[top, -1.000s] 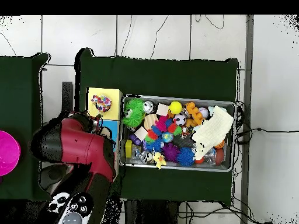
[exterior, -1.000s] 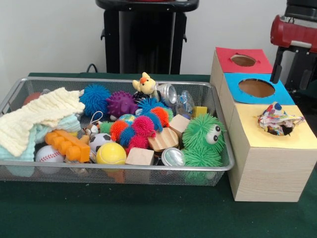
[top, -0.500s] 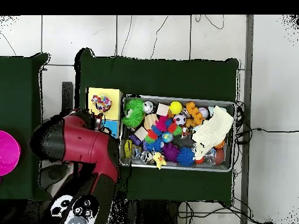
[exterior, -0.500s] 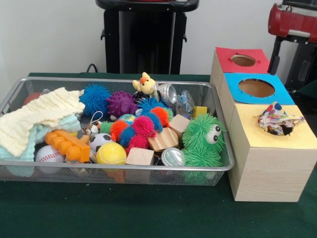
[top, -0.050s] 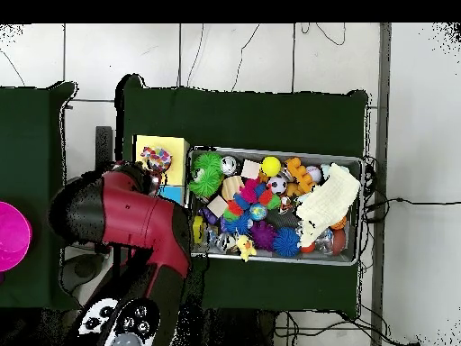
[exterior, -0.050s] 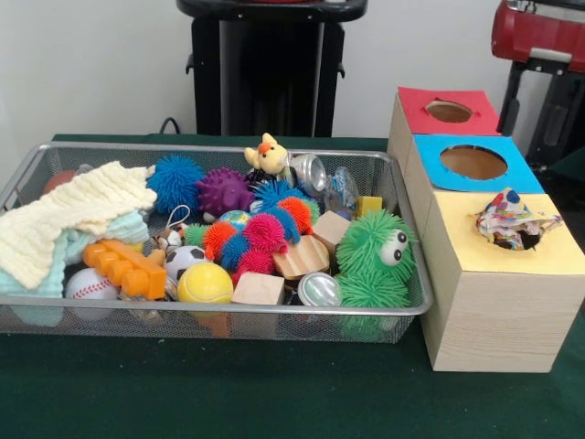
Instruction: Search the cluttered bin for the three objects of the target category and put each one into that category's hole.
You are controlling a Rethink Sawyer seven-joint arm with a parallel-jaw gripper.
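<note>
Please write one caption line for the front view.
Wire bin of toys beside three boxes; patterned cloth in the yellow box.

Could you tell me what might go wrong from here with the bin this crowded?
The cloth toy sits in the yellow hole without having dropped through, so it may block the next drop there. In the bin, the balls and wood blocks lie touching, so a grasp could catch a neighbour. The towel may hide targets.
</note>
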